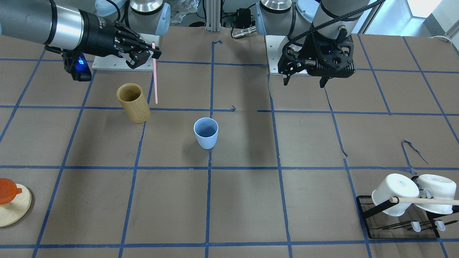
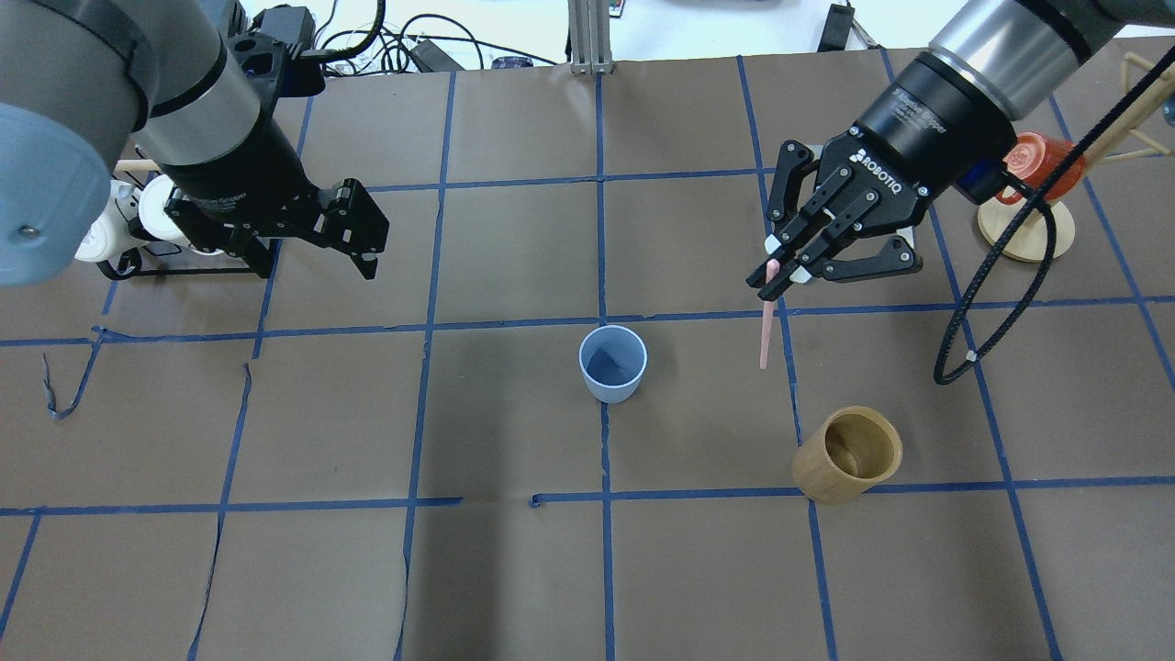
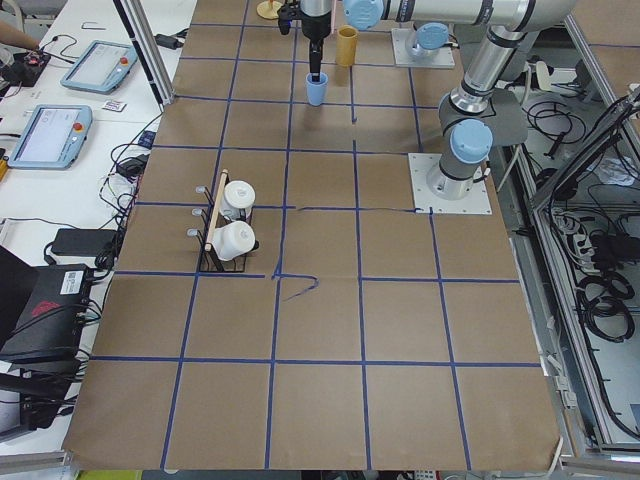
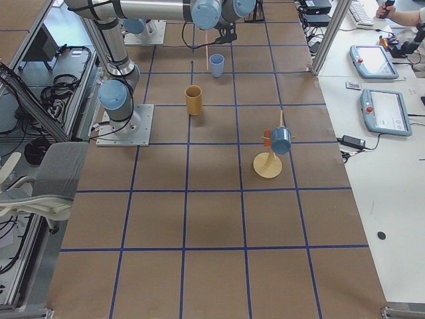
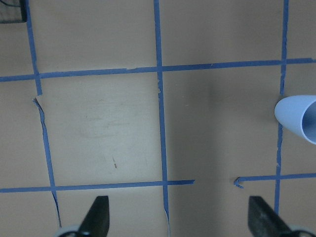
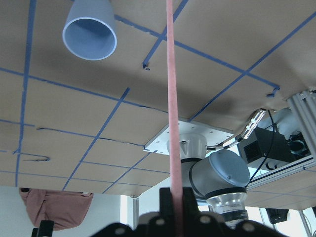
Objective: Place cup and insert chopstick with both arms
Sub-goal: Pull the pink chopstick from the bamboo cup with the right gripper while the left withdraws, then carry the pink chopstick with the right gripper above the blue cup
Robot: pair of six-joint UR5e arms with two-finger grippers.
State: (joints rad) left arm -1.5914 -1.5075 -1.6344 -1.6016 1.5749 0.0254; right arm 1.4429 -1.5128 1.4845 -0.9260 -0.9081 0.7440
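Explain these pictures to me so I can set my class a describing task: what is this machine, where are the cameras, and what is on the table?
The machine is two robot arms fixed to a table covered in brown paper with blue tape lines. Four cameras watch from outside: one facing the robot, one over its shoulders, one at each table end. Two more ride on the wrists. The right arm's fingers are shut on a pink chopstick that hangs down. The left arm's fingers are open and empty. A blue cup and a wooden cup stand on the table; white mugs sit on a black rack at one side.
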